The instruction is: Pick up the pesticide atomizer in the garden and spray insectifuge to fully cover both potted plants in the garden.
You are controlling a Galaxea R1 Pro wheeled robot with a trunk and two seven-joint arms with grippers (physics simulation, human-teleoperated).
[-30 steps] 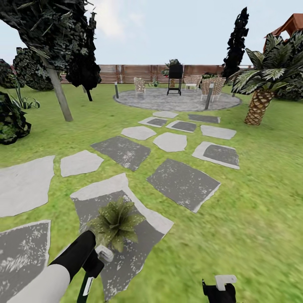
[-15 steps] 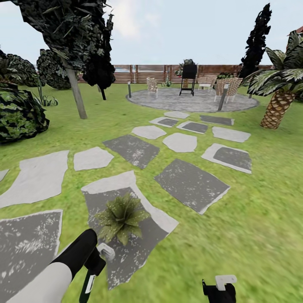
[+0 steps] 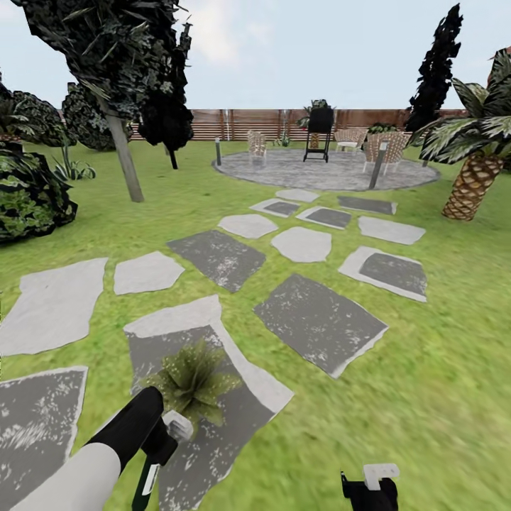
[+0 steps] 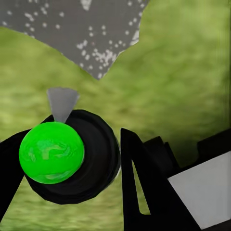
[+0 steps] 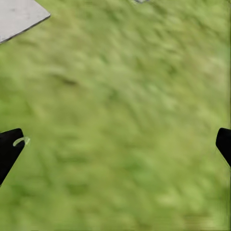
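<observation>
The left end effector [image 3: 162, 443], at the lower left of the head view, is closed on the pesticide atomizer [image 4: 67, 159], whose bright green ball top and black body are seen in the left wrist view, probably so that its grey nozzle is aimed at the potted plant [image 3: 191, 381] just beyond it. This plant, a low rosette of pointed green leaves, stands on a grey stepping stone [image 3: 213, 419] in the lawn. The right end effector [image 3: 369, 490] is held open and empty above the grass at the lower right.
</observation>
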